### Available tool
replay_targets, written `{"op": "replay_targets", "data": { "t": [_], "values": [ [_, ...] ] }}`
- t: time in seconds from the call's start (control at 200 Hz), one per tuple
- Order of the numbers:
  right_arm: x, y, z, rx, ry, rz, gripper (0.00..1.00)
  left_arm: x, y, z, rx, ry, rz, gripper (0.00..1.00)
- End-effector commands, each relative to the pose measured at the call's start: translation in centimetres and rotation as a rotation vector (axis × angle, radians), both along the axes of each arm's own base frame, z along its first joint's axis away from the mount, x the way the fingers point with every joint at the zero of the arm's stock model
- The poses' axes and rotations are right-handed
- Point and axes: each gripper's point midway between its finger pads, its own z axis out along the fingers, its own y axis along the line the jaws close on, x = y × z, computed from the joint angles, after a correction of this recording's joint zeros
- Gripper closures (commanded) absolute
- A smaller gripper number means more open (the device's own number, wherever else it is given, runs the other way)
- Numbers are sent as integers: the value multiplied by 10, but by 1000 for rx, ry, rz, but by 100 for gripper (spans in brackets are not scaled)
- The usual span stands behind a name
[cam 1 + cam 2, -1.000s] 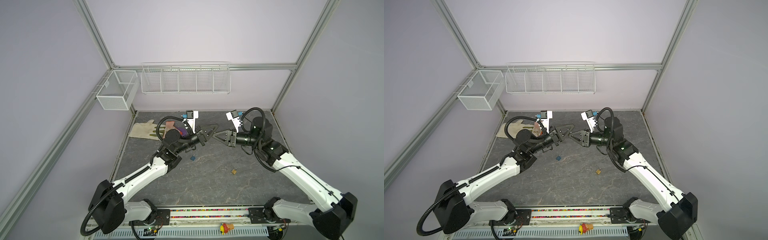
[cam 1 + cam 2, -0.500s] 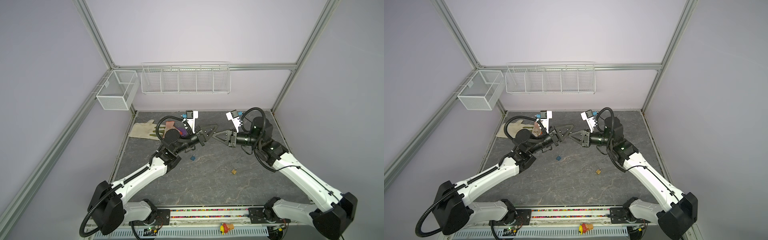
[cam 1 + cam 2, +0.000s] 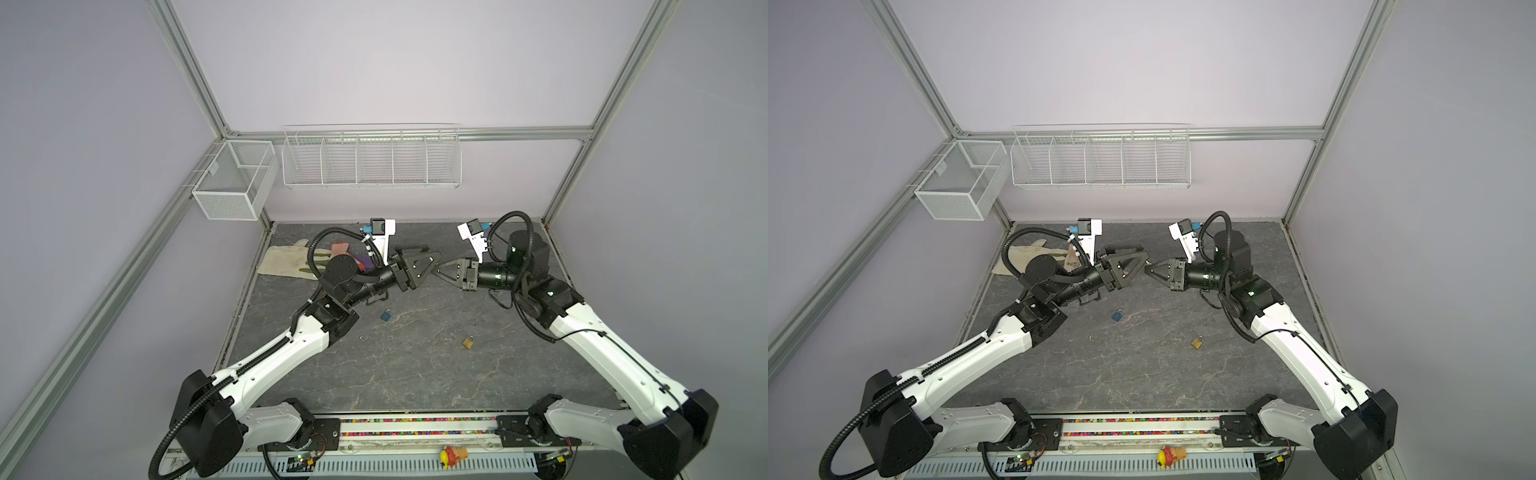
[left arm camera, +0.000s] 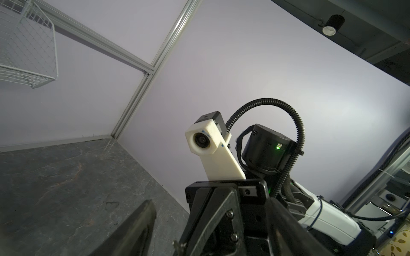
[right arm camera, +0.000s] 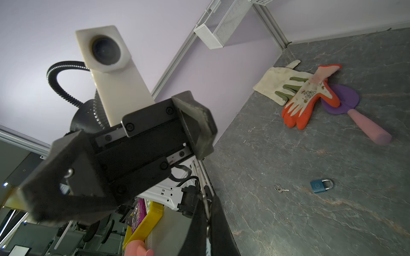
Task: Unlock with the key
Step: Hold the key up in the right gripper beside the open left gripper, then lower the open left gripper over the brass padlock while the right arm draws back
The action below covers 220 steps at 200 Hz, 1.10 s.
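Note:
Both grippers meet tip to tip in the air over the back of the table in both top views. My right gripper [image 3: 435, 270] [image 5: 207, 212] is shut on a small silver key [image 5: 207, 202], whose tip pokes out of its fingertips [image 4: 178, 243]. My left gripper [image 3: 432, 254] is open, its fingers [image 4: 137, 228] spread either side of the right gripper's tip without touching the key. A blue padlock [image 3: 386, 314] [image 5: 320, 186] lies on the table below the left wrist. A brass padlock [image 3: 468, 341] lies nearer the front.
A second small key [image 3: 363, 337] [image 5: 280, 189] lies left of the blue padlock. A white glove [image 3: 286, 262], an orange glove [image 5: 308, 99] and a purple trowel [image 5: 355, 110] lie at the back left. A wire basket [image 3: 232, 185] and a wire rack [image 3: 372, 160] hang on the walls.
My left gripper's fingers have spread apart and let go of the key. The right gripper has closed on it. Neither arm has shifted much.

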Motion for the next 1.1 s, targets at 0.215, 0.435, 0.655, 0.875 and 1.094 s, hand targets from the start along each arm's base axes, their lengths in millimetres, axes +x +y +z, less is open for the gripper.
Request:
{"op": "replay_targets", "data": {
  "t": [0.215,0.435,0.655,0.875,1.094],
  "values": [
    [5,-64,-72,-222,257,-200,94,28,30,-81,285,334,311,18],
    [12,-131,-127,-293,391,-437,94,-8,-4,-157,531,458,288,15],
    [16,-183,-173,-392,489,-604,94,-41,-58,-237,868,470,201,19],
    [28,-212,-206,-358,566,-697,94,-67,-113,-296,1174,415,79,20],
    [37,-221,-220,-337,592,-716,94,-75,-141,-340,1392,335,64,28]
  ]
}}
